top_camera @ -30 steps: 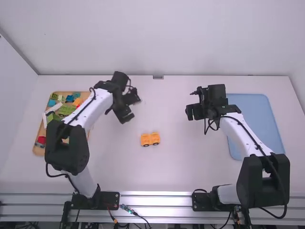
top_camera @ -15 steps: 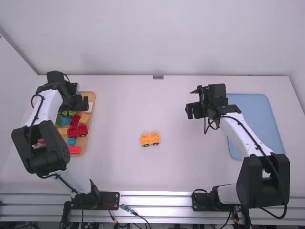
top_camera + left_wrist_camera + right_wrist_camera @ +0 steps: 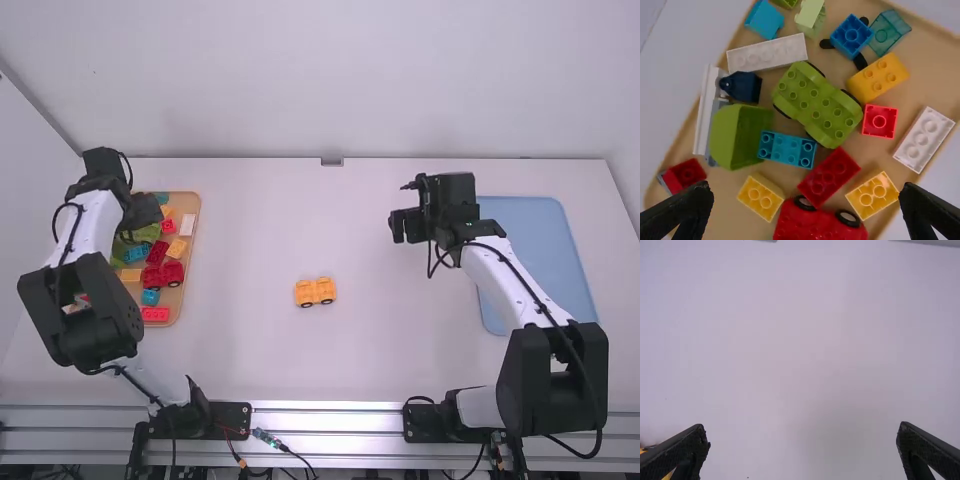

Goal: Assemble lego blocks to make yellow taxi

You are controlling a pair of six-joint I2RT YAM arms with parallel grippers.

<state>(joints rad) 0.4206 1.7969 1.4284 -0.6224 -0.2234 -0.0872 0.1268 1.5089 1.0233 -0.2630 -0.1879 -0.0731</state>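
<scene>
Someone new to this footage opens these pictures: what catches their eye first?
Probably the crowded wooden tray at the table's left, with its bright red wheeled piece and the larger lime-green one. Next, the small yellow-orange wheeled car, alone mid-table, and the flat pale-blue mat at the right.

Both arms alike: beyond the silver rail (image 3: 328, 420), smooth white links (image 3: 500, 280), chunky black joint housings (image 3: 85, 312), black cables (image 3: 548, 314) looping alongside. Flat black base plates (image 3: 236, 415) on the rail, dotted with small specks. Fingers (image 3: 687, 212) matte black, tapered, rough-textured.
</scene>
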